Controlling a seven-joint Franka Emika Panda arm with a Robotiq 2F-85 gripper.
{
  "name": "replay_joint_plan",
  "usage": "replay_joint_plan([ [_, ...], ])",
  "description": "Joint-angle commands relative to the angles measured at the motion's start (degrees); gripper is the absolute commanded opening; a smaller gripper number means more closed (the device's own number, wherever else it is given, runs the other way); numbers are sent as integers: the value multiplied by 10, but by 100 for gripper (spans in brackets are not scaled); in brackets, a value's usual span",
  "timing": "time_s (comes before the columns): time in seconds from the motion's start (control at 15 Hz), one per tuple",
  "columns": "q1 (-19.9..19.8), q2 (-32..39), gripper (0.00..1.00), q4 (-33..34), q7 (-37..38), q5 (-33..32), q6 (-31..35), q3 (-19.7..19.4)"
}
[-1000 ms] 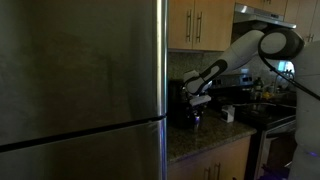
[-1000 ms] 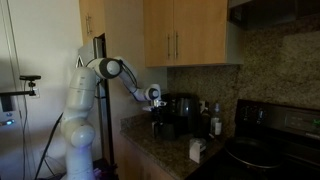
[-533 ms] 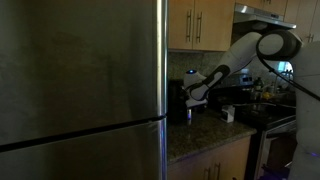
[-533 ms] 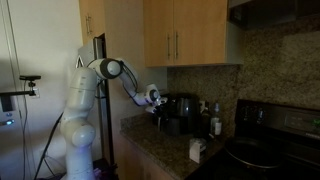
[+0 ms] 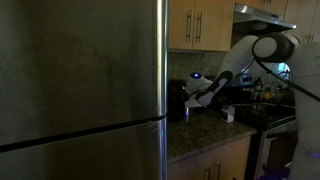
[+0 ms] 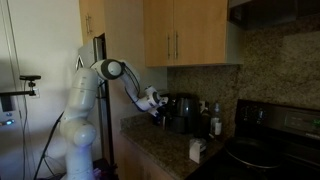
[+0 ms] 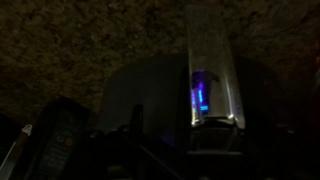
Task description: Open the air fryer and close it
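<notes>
The air fryer (image 5: pixel 177 101) is a small glossy black appliance on the granite counter, just past the steel fridge edge. It also shows in an exterior view (image 6: pixel 180 113) against the backsplash. My gripper (image 5: pixel 197 96) hangs close in front of the fryer's upper part, and it shows from the opposite side in an exterior view (image 6: pixel 157 107). The wrist view is very dark. It shows the fryer's rounded body (image 7: pixel 150 95) with a silvery vertical strip and a blue light (image 7: pixel 201 92). The fingers are only dark shapes at the bottom edge, so their opening is unclear.
The steel fridge (image 5: pixel 80 90) fills one side. A small white box (image 6: pixel 197 150) and a bottle (image 6: pixel 215 123) stand on the counter. The black stove (image 6: pixel 262 152) is beside them. Wooden cabinets (image 6: pixel 180 35) hang above the fryer.
The wrist has risen a little and tilted toward the air fryer. The fryer itself looks unchanged.
</notes>
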Motion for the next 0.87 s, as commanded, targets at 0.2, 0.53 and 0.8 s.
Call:
replay_joint_plan([
  [0.2, 102, 19, 100, 51, 294, -194, 45, -144],
  [0.53, 114, -112, 100, -93, 354, -189, -7, -126],
  [0.8, 112, -89, 100, -79, 305, -138, -14, -117],
])
